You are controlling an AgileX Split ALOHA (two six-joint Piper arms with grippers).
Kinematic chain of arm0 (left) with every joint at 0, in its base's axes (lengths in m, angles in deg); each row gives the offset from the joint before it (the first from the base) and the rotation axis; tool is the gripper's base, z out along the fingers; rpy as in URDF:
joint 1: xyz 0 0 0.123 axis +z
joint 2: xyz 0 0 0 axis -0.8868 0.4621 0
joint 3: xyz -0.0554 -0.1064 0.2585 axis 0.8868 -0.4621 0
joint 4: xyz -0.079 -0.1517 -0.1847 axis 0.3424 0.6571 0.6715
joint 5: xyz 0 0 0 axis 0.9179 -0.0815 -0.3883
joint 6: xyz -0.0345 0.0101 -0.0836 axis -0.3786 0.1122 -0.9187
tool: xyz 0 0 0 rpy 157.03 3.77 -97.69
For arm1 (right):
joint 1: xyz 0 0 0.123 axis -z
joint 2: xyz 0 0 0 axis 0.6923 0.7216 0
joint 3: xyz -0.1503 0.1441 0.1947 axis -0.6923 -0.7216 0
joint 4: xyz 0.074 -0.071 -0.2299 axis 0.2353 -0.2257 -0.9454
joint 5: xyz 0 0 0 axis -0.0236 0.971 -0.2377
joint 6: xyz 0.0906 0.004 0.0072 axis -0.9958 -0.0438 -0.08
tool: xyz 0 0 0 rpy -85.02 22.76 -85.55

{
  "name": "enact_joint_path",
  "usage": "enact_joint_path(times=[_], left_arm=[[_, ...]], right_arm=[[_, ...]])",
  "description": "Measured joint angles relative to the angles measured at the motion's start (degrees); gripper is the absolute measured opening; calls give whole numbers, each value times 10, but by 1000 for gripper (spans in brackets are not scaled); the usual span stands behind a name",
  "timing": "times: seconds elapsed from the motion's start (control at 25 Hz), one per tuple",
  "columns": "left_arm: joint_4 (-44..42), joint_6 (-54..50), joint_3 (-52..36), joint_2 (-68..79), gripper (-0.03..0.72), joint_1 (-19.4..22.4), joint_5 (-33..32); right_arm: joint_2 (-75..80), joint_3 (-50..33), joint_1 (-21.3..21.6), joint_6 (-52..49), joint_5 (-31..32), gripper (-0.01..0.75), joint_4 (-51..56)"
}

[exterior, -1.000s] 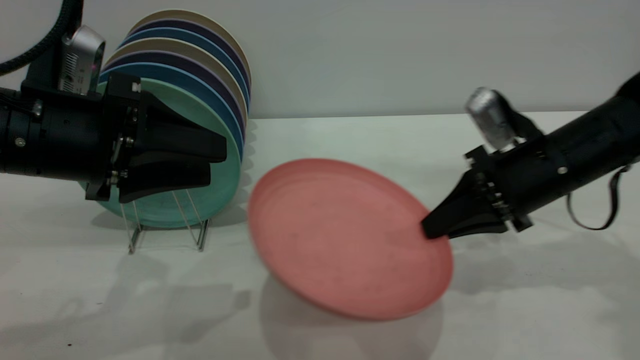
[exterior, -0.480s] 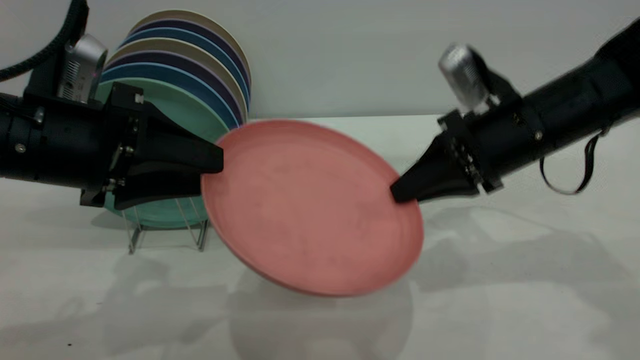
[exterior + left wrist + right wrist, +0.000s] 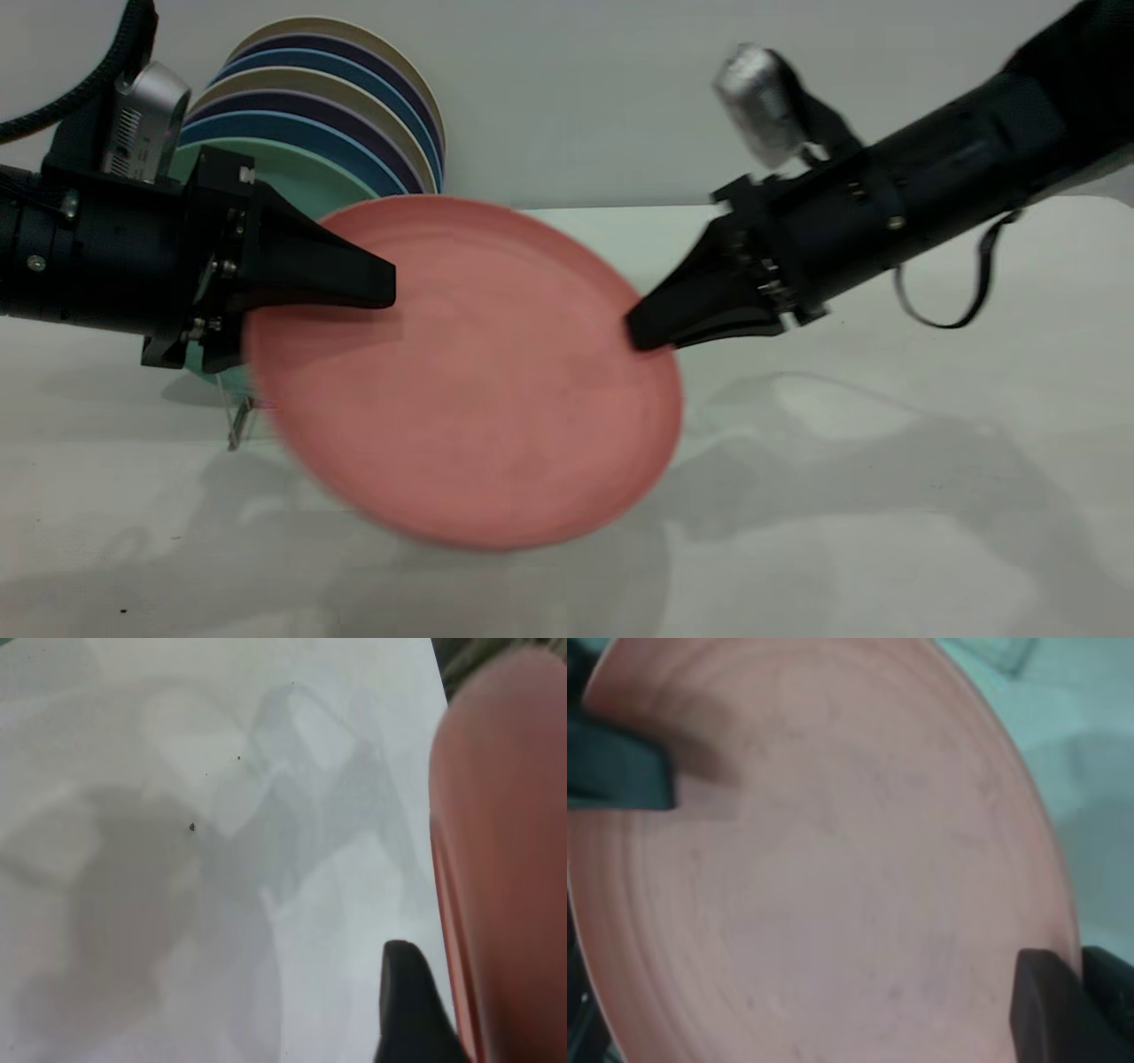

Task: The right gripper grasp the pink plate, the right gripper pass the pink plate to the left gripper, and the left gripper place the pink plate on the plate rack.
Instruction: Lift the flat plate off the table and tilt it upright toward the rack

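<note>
The right gripper (image 3: 640, 332) has its jaws clamped on the pink plate's (image 3: 469, 390) rim, holding it tilted above the surface (image 3: 886, 532). The left gripper (image 3: 385, 288), jaws apart, straddles the opposite rim, before the plate rack (image 3: 237, 425).

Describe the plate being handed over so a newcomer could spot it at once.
Start at the plate rack at the table's left, packed with upright plates. In front of it, lifted off the table between the two arms, is the pink plate: the right gripper pinches its right rim, and the left gripper has a finger over its left part. It alone is salmon-pink and outside the rack.
</note>
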Motion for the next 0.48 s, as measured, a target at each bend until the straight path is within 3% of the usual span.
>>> enact_joint_path(times=[0.08,0.28,0.48], left_arm=[[-2,-1,0,0,367,0,0],[-8,-18,0,1,142,1,22],[-12,-20,0,3,125,1,26]], right_arm=[[0,0,-12,11,-3,19,7],[0,0,-12,26,-5,35,34],[0,0,-5,22,7,129,42]])
